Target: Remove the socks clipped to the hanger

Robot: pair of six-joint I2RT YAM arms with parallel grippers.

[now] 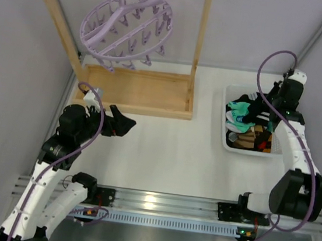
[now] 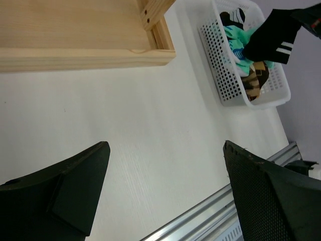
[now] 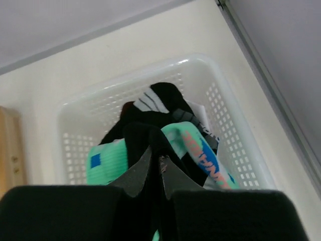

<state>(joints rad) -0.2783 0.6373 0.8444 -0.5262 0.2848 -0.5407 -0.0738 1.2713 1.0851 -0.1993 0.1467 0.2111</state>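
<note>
Socks (image 1: 241, 115) heaped in basket (image 1: 245, 149), well apart from hanger (image 1: 127, 29).
Overhead hides the grip; right wrist view shows right fingers (image 3: 134, 176) clamped on black sock (image 3: 143, 138); left fingers (image 2: 75, 186) spread above bench (image 1: 163, 150).

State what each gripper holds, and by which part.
The right gripper pinches a black sock by its top end, over the basket; the left gripper holds nothing.

Rack and hanger upper left, basket mid-right, all on your desk (image 1: 162, 156).
You have the hanger (image 1: 126, 31) hung from the top bar of the rack (image 1: 138, 91) at upper left, with your left pincer (image 2: 166, 144) lower left, before the rack's base. The basket (image 1: 223, 113) sits well apart at right, holding the socks (image 1: 242, 121); your right pincer (image 3: 156, 158) pinches one just above the heap.
</note>
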